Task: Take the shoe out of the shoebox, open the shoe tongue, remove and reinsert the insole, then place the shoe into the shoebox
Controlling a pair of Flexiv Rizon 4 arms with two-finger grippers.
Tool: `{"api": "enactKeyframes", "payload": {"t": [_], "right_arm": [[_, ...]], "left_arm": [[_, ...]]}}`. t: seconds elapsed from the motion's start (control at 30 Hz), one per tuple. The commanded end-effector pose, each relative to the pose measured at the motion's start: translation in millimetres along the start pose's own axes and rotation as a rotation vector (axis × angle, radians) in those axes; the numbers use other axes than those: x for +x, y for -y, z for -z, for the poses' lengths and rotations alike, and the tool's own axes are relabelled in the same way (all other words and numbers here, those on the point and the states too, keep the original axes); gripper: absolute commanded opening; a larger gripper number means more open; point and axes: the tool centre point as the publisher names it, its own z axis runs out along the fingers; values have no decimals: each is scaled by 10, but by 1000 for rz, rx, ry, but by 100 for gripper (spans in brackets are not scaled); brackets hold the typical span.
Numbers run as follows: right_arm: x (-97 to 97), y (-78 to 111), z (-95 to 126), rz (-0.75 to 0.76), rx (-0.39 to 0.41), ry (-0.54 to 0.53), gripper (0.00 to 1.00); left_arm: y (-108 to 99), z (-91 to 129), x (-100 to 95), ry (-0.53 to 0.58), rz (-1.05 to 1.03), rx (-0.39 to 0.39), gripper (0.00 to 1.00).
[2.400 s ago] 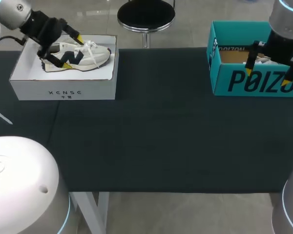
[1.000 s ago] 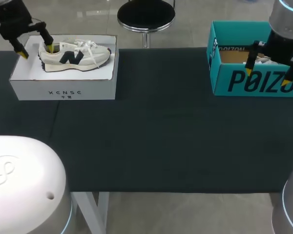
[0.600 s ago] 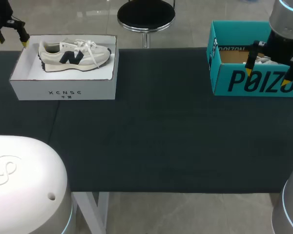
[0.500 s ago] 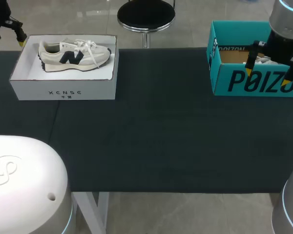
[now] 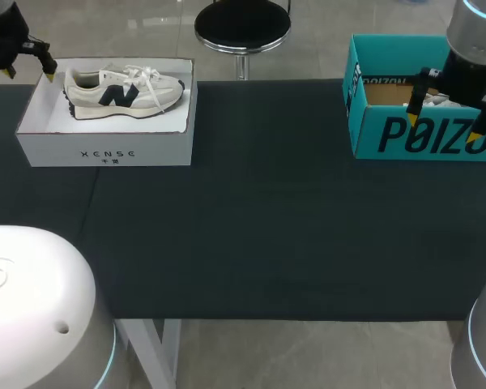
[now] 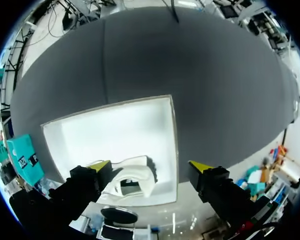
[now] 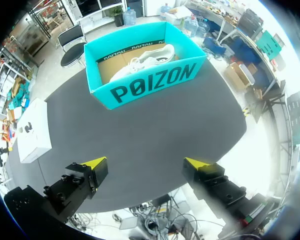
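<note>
A white sneaker with a dark logo (image 5: 123, 89) sits upright in the open white shoebox (image 5: 105, 146) at the table's far left. My left gripper (image 5: 28, 73) hovers open just past the box's left end, beside the shoe's heel, touching nothing. In the left wrist view the heel (image 6: 132, 182) shows below, between the spread fingers of the left gripper (image 6: 150, 167), inside the white shoebox (image 6: 115, 135). My right gripper (image 5: 443, 128) hangs open above the cloth in front of the teal box (image 5: 373, 134) at the far right. That teal box (image 7: 145, 82) holds another white shoe (image 7: 145, 60) ahead of the right gripper (image 7: 147, 162).
The table is covered by a dark cloth (image 5: 267, 227) that stretches between the two boxes and to the near edge. In the right wrist view the white shoebox (image 7: 32, 132) sits far off to one side on the cloth.
My left gripper drew back from the shoe's heel, out past the white box's left end, then drifted slightly back toward it. The shoe and my right arm stayed put.
</note>
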Motion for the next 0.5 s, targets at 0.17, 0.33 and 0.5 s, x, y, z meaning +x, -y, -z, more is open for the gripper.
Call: {"api": "enactKeyframes", "payload": {"t": [0.17,0.33,0.5], "right_arm": [[-1,-2,-10,0,0,-1,100],[-1,-2,-10,0,0,-1,100],[-1,-2,-10,0,0,-1,100]], "left_arm": [[-507,-362,-17,19,67,51,100],[-721,-470,-21,20,121,61,100],[-899,-539,21,25,188,79,100]]}}
